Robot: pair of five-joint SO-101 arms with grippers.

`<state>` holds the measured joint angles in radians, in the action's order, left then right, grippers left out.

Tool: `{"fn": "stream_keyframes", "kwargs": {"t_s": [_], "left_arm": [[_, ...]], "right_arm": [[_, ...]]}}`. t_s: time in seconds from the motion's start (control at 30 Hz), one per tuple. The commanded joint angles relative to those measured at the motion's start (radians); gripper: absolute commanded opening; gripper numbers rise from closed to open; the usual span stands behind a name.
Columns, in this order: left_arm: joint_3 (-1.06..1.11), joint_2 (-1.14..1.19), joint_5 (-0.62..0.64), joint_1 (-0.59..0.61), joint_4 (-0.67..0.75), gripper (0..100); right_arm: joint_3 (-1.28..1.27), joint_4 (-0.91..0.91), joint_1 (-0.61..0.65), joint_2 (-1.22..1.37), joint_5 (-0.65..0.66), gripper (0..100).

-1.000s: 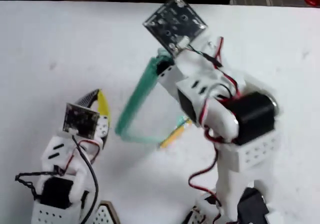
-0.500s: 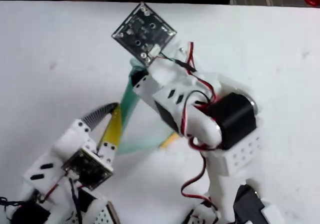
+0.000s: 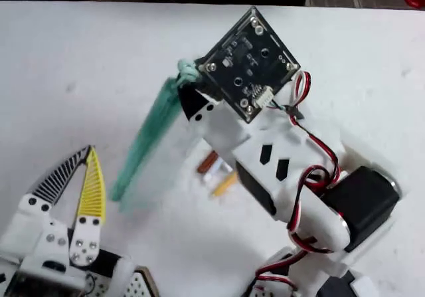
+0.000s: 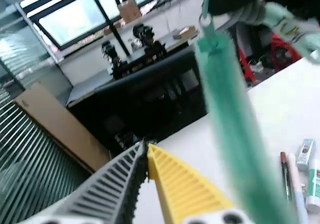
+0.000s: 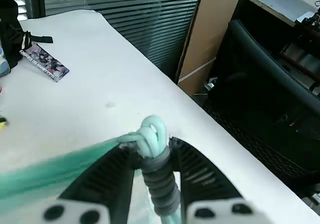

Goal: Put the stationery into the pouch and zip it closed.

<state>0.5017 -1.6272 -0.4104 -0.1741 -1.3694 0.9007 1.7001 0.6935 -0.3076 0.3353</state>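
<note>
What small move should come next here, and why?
Probably lower the pouch onto the table: the right end effector holds it up by its corded end, the pens lie outside it, and the left end effector is shut and empty.

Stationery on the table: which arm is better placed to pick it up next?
Left, probably. The right gripper is shut on the cord loop of the green pouch, holding it up. The left gripper is shut but empty, with the stationery lying loose past the pouch.

White table [image 3: 80,58], slatted window blinds [image 5: 125,3], a leaning brown cardboard panel [image 5: 215,28], a black chair [image 5: 270,83] beyond.
</note>
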Motion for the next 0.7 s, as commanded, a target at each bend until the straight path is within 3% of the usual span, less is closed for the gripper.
{"fn": "stream_keyframes", "kwargs": {"t_s": [0.0, 0.17, 0.33, 0.53, 0.67], "left_arm": [[0.051, 0.021, -0.011, 0.07, -0.005, 2], [0.169, 0.021, -0.014, 0.042, -0.005, 3], [0.238, 0.019, -0.031, -0.125, -0.029, 3], [0.19, 0.03, -0.029, -0.46, -0.092, 3], [0.184, 0.131, -0.029, -0.512, -0.044, 3]], "right_arm": [[0.008, 0.018, 0.005, -0.028, -0.014, 1.8], [-0.147, -0.001, 0.01, -0.028, -0.011, 1.8], [-0.245, -0.102, 0.01, -0.028, -0.015, 1.8], [-0.305, -0.099, 0.051, -0.028, -0.015, 1.8], [-0.327, -0.035, 0.15, -0.036, -0.011, 1.8]]}}
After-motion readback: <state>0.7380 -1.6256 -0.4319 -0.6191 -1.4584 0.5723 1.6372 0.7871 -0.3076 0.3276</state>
